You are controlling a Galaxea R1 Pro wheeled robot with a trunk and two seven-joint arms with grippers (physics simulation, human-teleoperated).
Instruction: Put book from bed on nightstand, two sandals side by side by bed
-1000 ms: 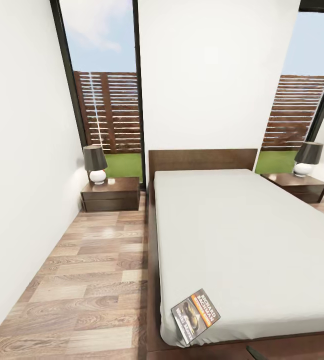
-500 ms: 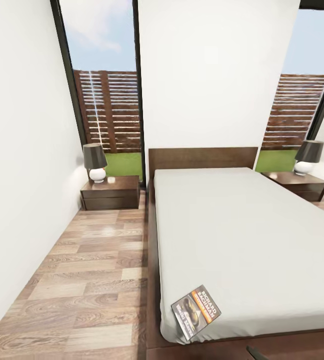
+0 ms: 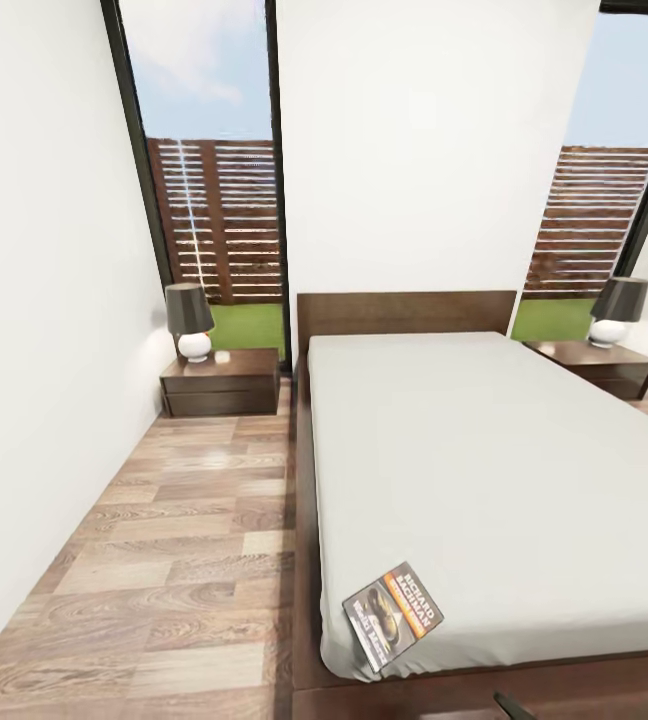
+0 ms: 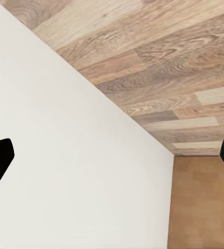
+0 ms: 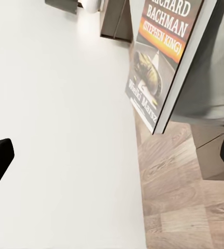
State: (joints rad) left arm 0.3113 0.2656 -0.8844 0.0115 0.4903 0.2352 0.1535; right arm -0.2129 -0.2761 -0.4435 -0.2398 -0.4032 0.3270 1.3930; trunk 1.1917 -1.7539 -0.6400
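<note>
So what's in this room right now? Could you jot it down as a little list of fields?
room: bedroom, white walls, wood-plank floor
bed: dark wood frame, pale mattress
book: flat on the mattress, at the near corner on the left side, partly over the edge
nightstands: left and right of the headboard
lamps: one on the left nightstand, one on the right
left hand: open, empty
right hand: open, empty, book ahead of it

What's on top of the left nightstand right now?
On the left nightstand stands a lamp with a dark shade and white base, plus a small white thing beside it. No book there. Inside the drawers cannot be seen.
</note>
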